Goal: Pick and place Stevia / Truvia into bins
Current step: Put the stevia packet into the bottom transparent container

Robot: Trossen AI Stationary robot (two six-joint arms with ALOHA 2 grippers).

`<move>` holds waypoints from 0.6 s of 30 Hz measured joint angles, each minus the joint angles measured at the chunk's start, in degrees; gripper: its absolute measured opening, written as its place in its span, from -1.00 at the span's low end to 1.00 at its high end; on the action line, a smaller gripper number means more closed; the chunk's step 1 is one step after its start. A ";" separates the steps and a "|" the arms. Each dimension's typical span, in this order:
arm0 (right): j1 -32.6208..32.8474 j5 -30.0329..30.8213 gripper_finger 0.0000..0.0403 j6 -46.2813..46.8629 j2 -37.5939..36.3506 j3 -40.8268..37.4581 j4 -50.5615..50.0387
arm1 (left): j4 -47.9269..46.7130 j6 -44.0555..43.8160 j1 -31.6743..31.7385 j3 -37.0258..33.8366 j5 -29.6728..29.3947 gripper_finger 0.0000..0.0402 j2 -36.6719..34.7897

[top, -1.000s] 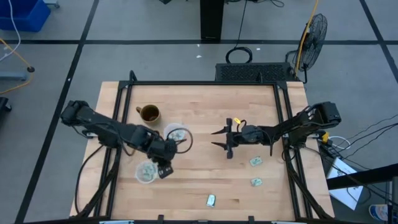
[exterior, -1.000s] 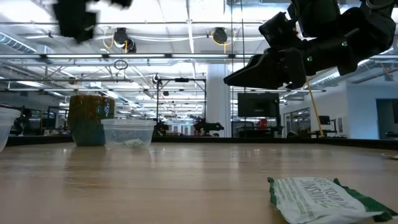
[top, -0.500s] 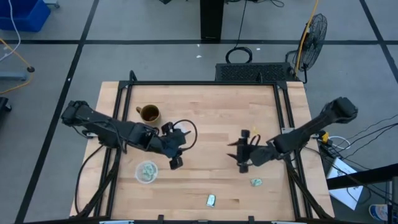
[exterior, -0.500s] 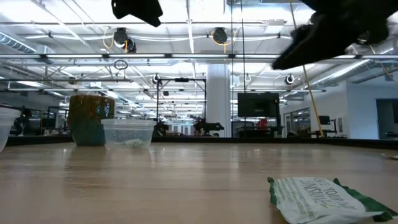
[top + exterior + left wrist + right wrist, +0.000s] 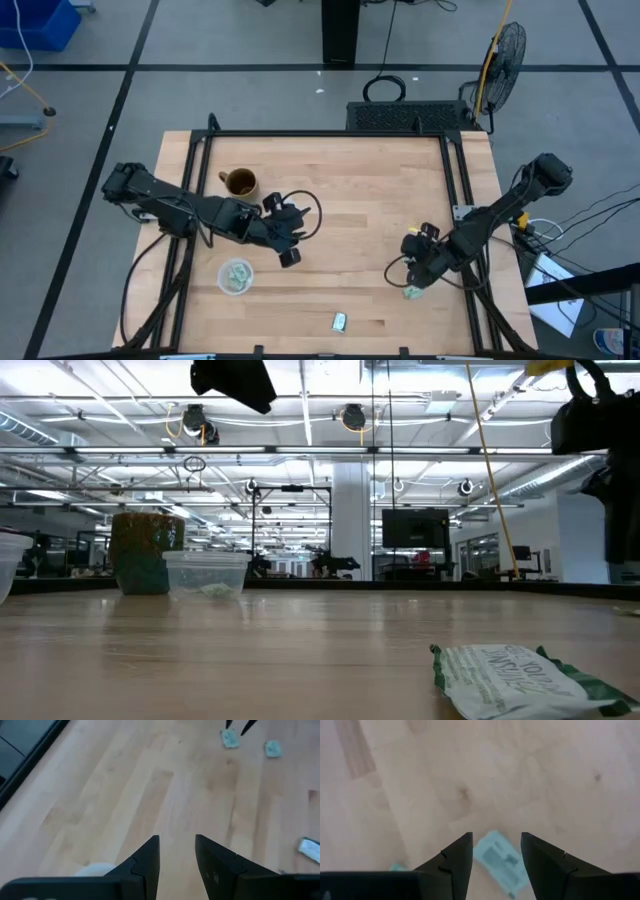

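Note:
My right gripper (image 5: 413, 268) is open, pointing down near the table's right near corner. A pale green sachet (image 5: 501, 860) lies flat on the wood between its fingers, untouched. Another sachet (image 5: 412, 293) lies just nearer, and a third (image 5: 340, 321) is by the near edge, large in the low view (image 5: 520, 678). My left gripper (image 5: 286, 240) is open above the table's middle left, holding nothing. One clear cup (image 5: 236, 276) with sachets inside stands near it. The other cup (image 5: 205, 573) is mostly covered by the left arm in the high view.
A brown mug (image 5: 240, 183) stands at the far left, next to the covered cup. The left wrist view shows bare wood ahead, two sachets (image 5: 230, 738) far off and one (image 5: 310, 847) to the side. Black frame rails run along the table's sides.
My right gripper has travelled from the table's middle toward the right near corner and come down over a sachet there. My left gripper has moved away from above the near cup toward the far edge and the middle, then nearly stopped.

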 joint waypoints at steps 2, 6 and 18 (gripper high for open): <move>0.26 2.81 -0.21 -0.64 0.60 0.00 -0.31 | -0.46 -0.02 0.01 -0.03 -0.27 -0.35 0.30; 0.05 3.87 -0.22 -1.29 2.61 -2.27 1.44 | 0.12 -0.07 0.36 0.01 -0.34 -0.35 1.35; 0.37 0.49 -0.22 -3.90 5.81 -5.98 9.01 | 1.47 -2.46 2.13 0.00 0.57 -0.35 1.79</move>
